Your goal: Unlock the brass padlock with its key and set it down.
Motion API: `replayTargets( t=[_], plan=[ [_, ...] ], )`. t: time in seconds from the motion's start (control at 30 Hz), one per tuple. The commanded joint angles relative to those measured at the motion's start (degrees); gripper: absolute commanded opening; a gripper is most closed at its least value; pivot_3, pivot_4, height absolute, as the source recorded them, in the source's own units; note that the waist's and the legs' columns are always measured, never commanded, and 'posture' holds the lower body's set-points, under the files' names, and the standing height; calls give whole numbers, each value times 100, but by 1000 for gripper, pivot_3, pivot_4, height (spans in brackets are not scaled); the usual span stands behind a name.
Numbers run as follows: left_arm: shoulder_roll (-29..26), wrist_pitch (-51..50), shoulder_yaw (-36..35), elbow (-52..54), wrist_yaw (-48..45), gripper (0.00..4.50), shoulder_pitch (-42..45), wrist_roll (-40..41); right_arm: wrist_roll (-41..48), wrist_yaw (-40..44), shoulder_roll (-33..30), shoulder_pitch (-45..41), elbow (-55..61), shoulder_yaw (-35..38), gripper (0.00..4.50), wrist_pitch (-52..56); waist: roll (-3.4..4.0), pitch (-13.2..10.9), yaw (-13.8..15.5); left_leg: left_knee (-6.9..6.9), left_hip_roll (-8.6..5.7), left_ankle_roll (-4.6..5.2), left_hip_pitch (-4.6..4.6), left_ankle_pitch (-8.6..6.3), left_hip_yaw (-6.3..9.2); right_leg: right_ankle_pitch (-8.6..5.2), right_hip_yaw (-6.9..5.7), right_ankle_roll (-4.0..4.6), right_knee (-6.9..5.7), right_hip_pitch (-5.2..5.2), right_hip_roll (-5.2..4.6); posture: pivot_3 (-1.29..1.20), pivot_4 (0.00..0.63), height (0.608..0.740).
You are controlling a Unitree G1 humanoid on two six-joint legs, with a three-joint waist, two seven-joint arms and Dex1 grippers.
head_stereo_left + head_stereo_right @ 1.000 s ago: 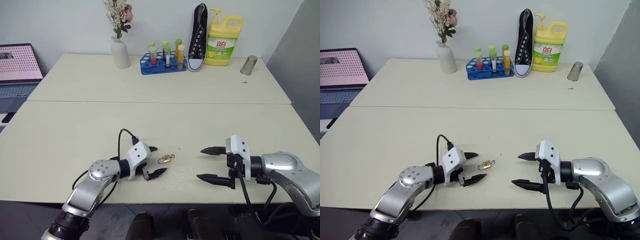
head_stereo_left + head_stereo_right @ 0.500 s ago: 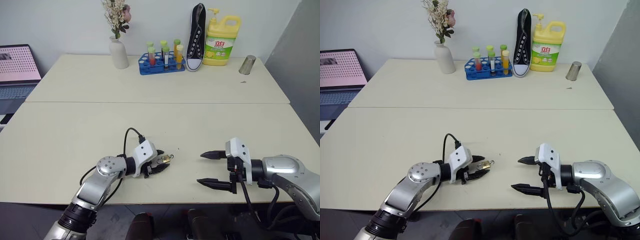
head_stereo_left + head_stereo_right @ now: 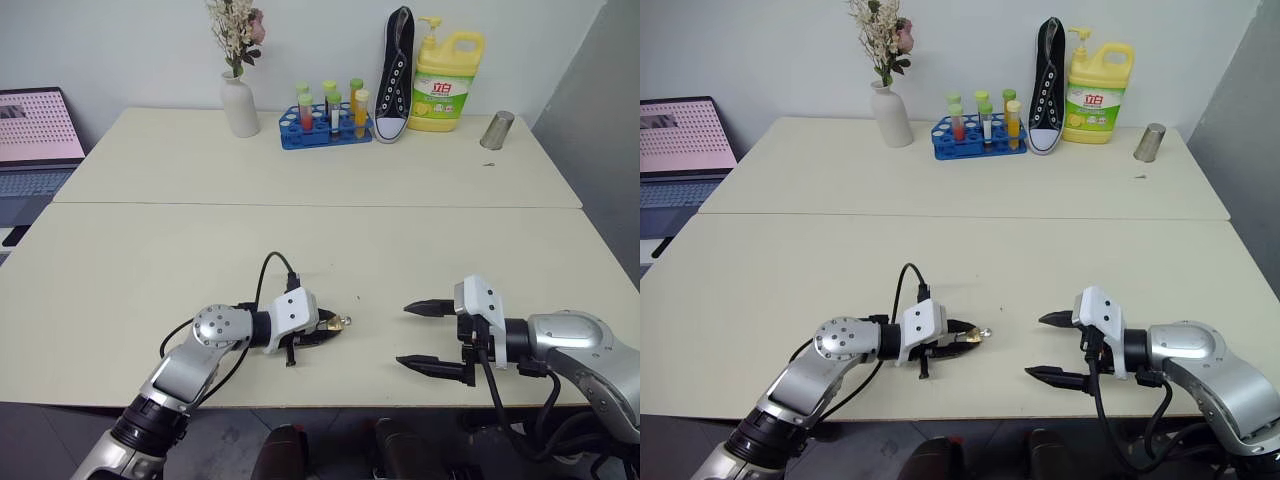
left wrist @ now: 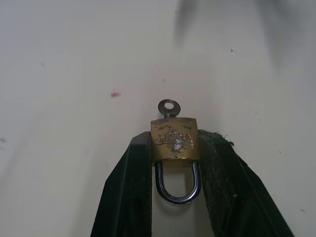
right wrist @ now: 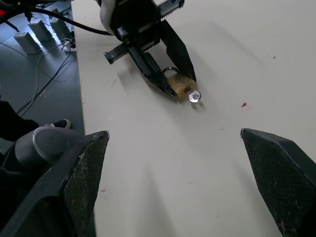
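Brass, scuffed and dull, the tiny block-shaped padlock (image 4: pixel 175 144) with its thin silver shackle is being pinched by its sides in the left gripper (image 4: pixel 174 148) just above the pale matte table (image 3: pixel 150 260). The small round-headed key (image 4: pixel 169 106) is sitting in its base; turning is judged outstanding. The right gripper (image 3: pixel 422 336) is being held wide apart, empty.

We see a tarnished golden-brass padlock (image 4: pixel 175 138) with a shiny silver U shackle and a dull silver round-headed key (image 4: pixel 169 106). The cream matte table (image 3: pixel 300 160) carries one small red speck (image 4: pixel 115 94) near the padlock. Behind the padlock: white ceramic vase (image 3: pixel 239 106), blue plastic tube rack (image 3: pixel 324 127), black-and-white canvas sneaker (image 3: pixel 396 74), yellow detergent jug (image 3: pixel 446 82) with green-and-red label.
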State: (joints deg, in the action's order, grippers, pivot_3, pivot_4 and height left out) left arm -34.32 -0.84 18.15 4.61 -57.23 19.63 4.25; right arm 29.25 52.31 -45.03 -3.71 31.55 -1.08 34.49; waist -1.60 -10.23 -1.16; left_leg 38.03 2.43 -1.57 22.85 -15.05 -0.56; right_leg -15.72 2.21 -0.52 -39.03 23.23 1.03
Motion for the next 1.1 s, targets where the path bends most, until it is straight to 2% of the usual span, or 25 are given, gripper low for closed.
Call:
replayTargets(
  t=[0.03,0.07,0.2,0.4,0.67,1.07,1.1],
  plan=[
    [169,1540,-32,-121,-17,962,711,-273,-338,-363,271,74,-125,172,4500,-575,0,1,39,3,-1,0,3,0,-5,1,0,-1,0,0,6,0,150,740],
    [192,1690,-32,-204,-11,962,741,-279,-361,-384,307,83,-144,166,4500,-611,4,3,50,3,-1,0,1,0,-6,1,7,-2,1,0,5,0,150,740],
    [255,3903,35,-930,686,962,1202,-1288,-65,-444,579,-43,-236,249,4500,-596,8,5,7,-1,-2,0,-4,0,-17,0,26,-4,5,1,3,0,150,740],
    [148,5670,-17,-1631,1444,962,1371,-2132,832,-422,666,-314,-145,392,4500,247,7,4,13,-2,3,0,-1,0,-7,15,15,22,2,1,0,0,150,740],
    [21,6060,-58,-1618,1982,962,1222,-2483,1447,-560,979,-1026,-467,150,4500,1085,7,4,-19,-1,6,0,-2,0,-6,16,11,20,-1,0,-2,0,150,740],
    [-79,5983,6,-1532,2242,962,1147,-2616,1378,-204,1019,-1247,-820,-79,4500,1150,7,4,-31,-1,5,0,0,0,-6,16,9,20,-1,1,-2,0,150,740],
    [-80,5971,10,-1526,2257,962,1139,-2620,1384,-185,1022,-1249,-833,-88,4316,1156,7,4,-32,-1,5,0,0,0,-6,16,10,20,-1,1,-2,0,150,740]
  ],
)
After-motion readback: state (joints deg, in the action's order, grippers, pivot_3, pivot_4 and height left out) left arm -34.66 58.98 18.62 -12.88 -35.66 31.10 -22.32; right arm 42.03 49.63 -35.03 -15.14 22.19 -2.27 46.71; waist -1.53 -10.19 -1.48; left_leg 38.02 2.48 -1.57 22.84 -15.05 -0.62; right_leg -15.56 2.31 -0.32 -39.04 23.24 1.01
